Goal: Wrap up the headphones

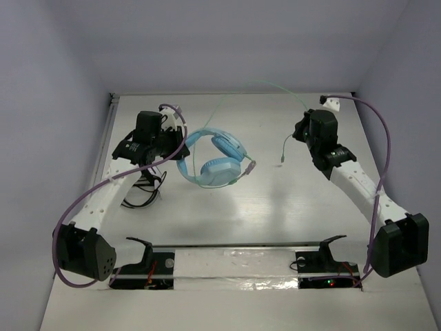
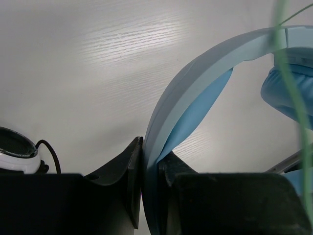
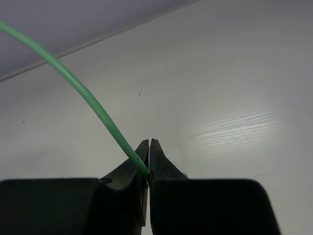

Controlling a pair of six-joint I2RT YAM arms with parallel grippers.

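Left gripper point(image 2: 150, 152) clamps the headband point(image 2: 190, 73) of the headphones point(image 1: 213, 162) — just toward ten o'clock from the centre of the table point(image 1: 275, 214) — while the right gripper point(image 3: 148, 147), at two o'clock, pinches the cable point(image 3: 83, 93): carry it round the band lightly taut

Soft, even, cool light falls from above. In the overhead view the table point(image 1: 275, 207) is bright, almost washed out. The arms and the headphones point(image 1: 219, 171) give only weak, diffuse shadows there, and the glossy strip point(image 1: 234, 261) at the near edge shines. Both wrist views show a pale band of glare on the table grain. In the left wrist view the left gripper point(image 2: 150, 154) is nearly pure black, and the green cable point(image 2: 292, 98) close to the lens is blurred; in the right wrist view it is sharp.
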